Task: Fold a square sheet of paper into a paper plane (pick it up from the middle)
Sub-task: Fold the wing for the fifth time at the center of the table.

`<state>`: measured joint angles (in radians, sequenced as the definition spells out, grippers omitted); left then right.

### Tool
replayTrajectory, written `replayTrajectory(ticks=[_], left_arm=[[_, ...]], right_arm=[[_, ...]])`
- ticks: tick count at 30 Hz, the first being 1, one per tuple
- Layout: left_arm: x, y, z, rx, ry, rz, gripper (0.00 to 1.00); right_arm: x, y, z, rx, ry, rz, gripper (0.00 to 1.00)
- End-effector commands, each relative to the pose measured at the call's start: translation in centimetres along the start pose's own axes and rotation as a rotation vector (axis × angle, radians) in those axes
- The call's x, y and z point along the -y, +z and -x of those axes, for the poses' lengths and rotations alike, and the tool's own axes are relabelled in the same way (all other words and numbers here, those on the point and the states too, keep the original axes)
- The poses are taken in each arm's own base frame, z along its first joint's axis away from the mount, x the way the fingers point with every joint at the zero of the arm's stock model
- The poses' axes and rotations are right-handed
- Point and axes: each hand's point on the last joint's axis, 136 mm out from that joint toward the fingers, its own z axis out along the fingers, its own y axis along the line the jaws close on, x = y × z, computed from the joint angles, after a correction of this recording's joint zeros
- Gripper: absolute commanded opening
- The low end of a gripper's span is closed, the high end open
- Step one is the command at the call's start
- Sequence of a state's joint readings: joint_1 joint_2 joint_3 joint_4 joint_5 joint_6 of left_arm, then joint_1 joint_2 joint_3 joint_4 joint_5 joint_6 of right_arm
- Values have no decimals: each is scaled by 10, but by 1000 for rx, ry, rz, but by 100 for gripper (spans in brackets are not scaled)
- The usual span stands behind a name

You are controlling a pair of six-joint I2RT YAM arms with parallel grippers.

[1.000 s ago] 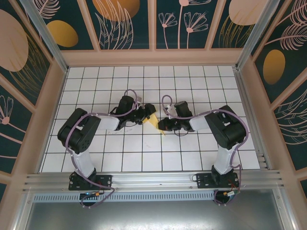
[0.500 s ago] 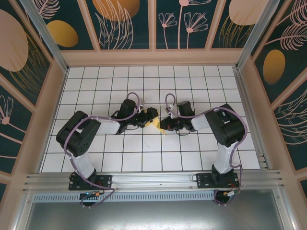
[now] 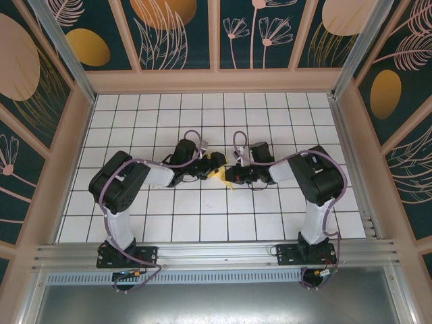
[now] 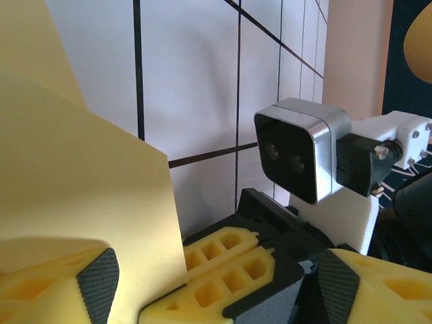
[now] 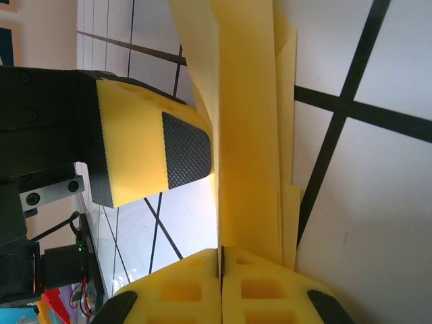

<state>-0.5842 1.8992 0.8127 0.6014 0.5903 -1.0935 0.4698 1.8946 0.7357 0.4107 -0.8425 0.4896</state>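
The pale-yellow sheet of paper (image 3: 221,175), folded into narrow layers, sits between both grippers at mid-table. My right gripper (image 5: 220,277) is shut on the near end of the folded paper (image 5: 250,135), whose layers run straight away from it. In the top view the right gripper (image 3: 230,177) points left. My left gripper (image 3: 215,163) faces it from the left and is open. In the left wrist view the left gripper (image 4: 216,290) spreads wide, with the paper (image 4: 74,182) beside its left finger and the right gripper's closed fingers (image 4: 223,270) in the gap. One left finger pad (image 5: 185,155) stands close beside the paper.
The white tiled table (image 3: 202,209) is walled by a raised beige rim (image 3: 74,155) on three sides. The arm bases (image 3: 125,253) stand on the rail at the near edge. The right wrist's camera housing (image 4: 300,152) is close in front of the left gripper.
The left gripper has moved right and lower, closing in on the paper and the right gripper. The right gripper shifted slightly and kept its hold on the paper.
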Motion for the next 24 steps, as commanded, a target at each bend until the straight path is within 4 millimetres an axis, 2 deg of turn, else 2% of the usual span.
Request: replayTrajectory(ticks=[1, 6, 13, 20, 24], left_arm=[[-6, 4, 1, 3, -8, 28, 80], [-24, 1, -2, 16, -27, 107, 79], [-43, 0, -5, 20, -65, 165, 79], [-44, -1, -5, 30, -71, 173, 79], [-46, -2, -5, 33, -77, 179, 79]], right_arm=[[26, 3, -12, -30, 72, -77, 7], [19, 1, -10, -33, 66, -67, 15], [-9, -12, -6, -42, 40, -37, 25], [-6, -18, -18, -75, 43, -75, 25], [3, -15, -23, -92, 63, -96, 20]])
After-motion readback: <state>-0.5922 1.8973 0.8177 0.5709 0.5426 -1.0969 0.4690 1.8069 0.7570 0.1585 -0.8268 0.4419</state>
